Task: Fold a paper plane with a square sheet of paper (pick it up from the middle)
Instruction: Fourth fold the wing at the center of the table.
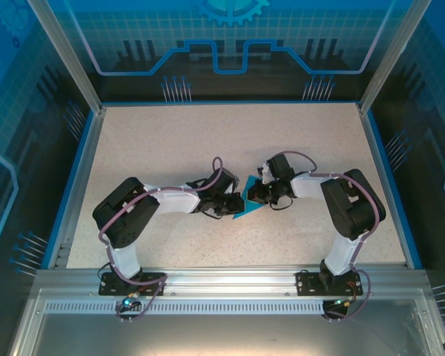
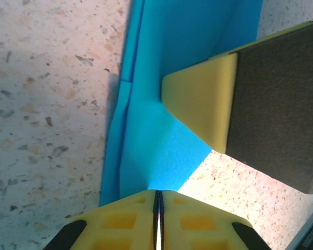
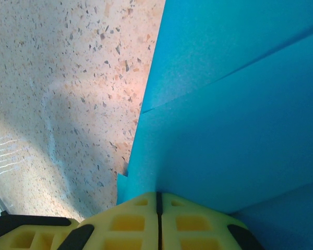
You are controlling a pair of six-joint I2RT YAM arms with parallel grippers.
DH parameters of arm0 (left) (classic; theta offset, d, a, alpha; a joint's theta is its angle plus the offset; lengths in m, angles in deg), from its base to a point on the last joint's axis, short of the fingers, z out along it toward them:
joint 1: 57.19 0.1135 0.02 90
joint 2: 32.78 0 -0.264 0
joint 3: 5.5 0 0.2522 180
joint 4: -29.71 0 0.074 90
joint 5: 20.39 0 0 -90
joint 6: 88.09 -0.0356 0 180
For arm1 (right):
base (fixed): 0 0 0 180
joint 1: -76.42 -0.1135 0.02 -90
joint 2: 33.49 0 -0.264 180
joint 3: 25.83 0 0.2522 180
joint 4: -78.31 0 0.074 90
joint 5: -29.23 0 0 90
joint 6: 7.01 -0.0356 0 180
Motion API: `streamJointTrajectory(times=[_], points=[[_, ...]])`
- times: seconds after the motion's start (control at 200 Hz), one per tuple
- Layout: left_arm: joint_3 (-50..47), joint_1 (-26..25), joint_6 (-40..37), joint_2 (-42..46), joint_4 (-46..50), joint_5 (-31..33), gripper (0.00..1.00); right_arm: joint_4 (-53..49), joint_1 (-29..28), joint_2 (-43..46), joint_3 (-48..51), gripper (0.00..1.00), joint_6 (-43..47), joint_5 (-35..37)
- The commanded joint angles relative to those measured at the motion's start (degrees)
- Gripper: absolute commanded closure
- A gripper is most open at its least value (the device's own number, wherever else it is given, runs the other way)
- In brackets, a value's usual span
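Observation:
The blue sheet of paper (image 1: pixel 245 206) is folded into creased layers and sits at the middle of the table between both grippers. My left gripper (image 1: pixel 236 202) comes at it from the left. In the left wrist view its jaws (image 2: pixel 159 194) are pressed together on the lower edge of the paper (image 2: pixel 161 62). My right gripper (image 1: pixel 254 194) reaches in from the right. Its jaws (image 3: pixel 158 196) are shut on a fold of the paper (image 3: pixel 240 120). One yellow finger (image 2: pixel 203 99) of the right gripper rests against the paper in the left wrist view.
The speckled beige tabletop (image 1: pixel 208 141) runs all round the paper. A blue rim and metal frame posts (image 1: pixel 81 81) bound it at the sides and back. The arm bases (image 1: pixel 133 282) stand on the near rail.

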Motion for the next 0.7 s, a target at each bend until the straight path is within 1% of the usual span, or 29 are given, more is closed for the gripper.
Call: streamJointTrajectory(times=[0.0,0.27,0.38,0.525,0.695], points=[[-0.01,-0.08,0.26,-1.31,1.69,1.31,0.87,-2.66,-0.22,-2.39,1.03,0.93,-0.25,2.67],[-1.26,-0.16,0.31,-1.34,2.87,3.46,0.91,-2.88,-0.23,-0.99,0.66,0.92,-0.19,2.27],[-1.61,-0.08,0.52,-1.41,2.91,4.29,0.92,-2.42,-0.19,0.93,0.2,0.89,0.1,1.19],[-2.03,-0.15,0.88,-1.6,2.61,4.53,0.94,-0.28,-0.24,4.12,1.62,0.79,0.74,-1.1],[-2.41,-0.13,1.36,-2.03,2.06,4.57,0.96,1.16,-1.07,5.54,2.65,0.79,0.7,-2.41]])
